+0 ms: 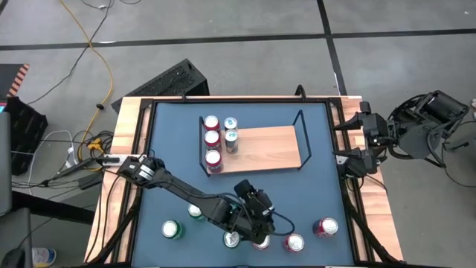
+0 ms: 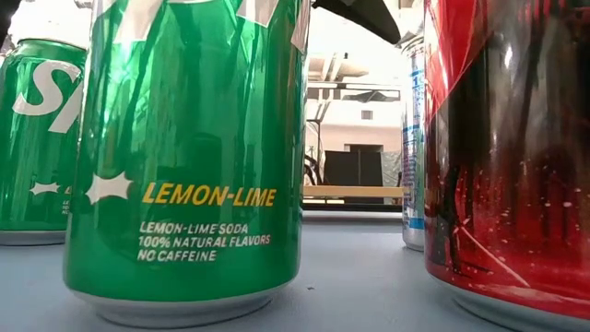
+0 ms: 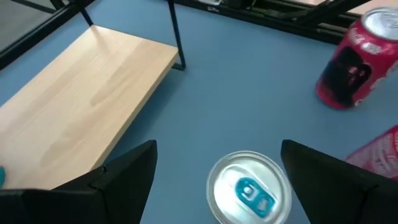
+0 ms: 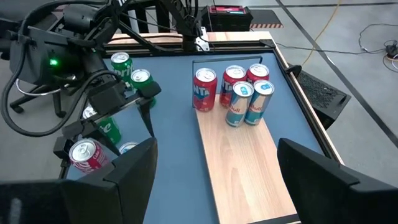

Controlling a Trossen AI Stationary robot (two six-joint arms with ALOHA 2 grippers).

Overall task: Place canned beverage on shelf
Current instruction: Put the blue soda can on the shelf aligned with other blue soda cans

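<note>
1. The left gripper hangs over the near edge of the counter, its jaws spread wide on either side of a silver can with a blue tab; the can stands upright between the two fingers, and no contact with either one shows.
2. From above, this same can stands behind the front row, mostly hidden by the left gripper.
3. Just beside it to the right stand three red cans: one half hidden under the gripper, another next along, and a third farthest right.
4. To the left stand three green cans, one near the front left, one tucked against the arm and one in the front row by the arm.
5. The low camera is filled by a green lemon-lime can and a red can close to the lens.
6. The shelf sits in the middle of the counter, well apart from the front row.
7. Five cans crowd its left end: three red ones in a line and two silver-blue ones beside them; the rest of the board is bare.
8. The right gripper waits at the right rim of the counter, jaws wide and holding nothing.
</note>
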